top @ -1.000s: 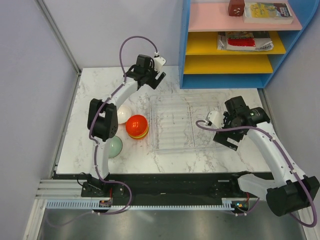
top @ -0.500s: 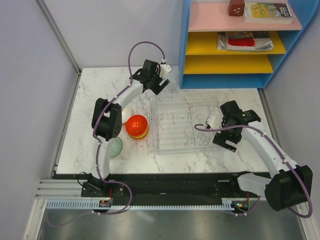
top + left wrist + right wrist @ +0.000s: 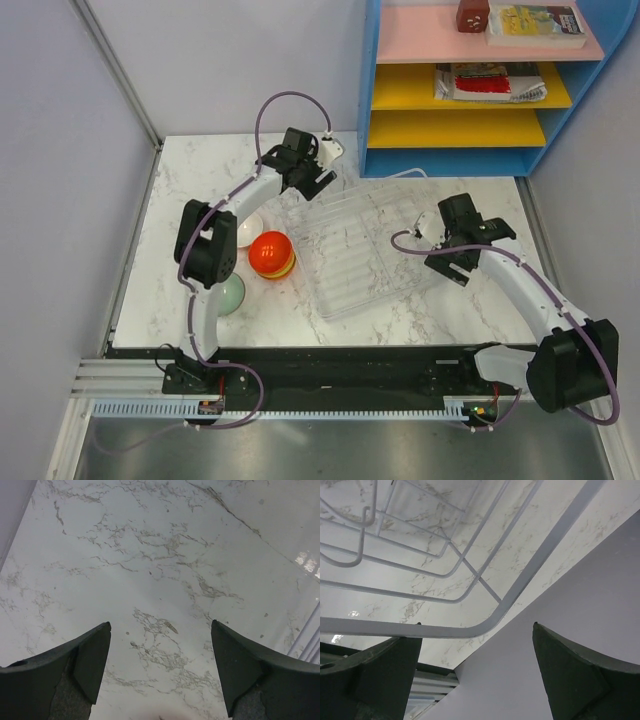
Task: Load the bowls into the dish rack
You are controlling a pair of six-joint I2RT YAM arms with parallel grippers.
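Plainly, left pincer (image 3: pixel 159 630) agape over marble (image 3: pixel 150 555), right pincer (image 3: pixel 476 630) agape beside dish rack (image 3: pixel 360 250)

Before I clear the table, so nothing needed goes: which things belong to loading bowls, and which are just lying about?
Job: dish rack; orange-red bowl; white bowl; sage-green bowl.
Lying about: blue shelf unit; books; papers.

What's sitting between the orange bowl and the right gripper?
The dish rack: in the top view its clear wires fill the stretch from the orange bowl to the right gripper.
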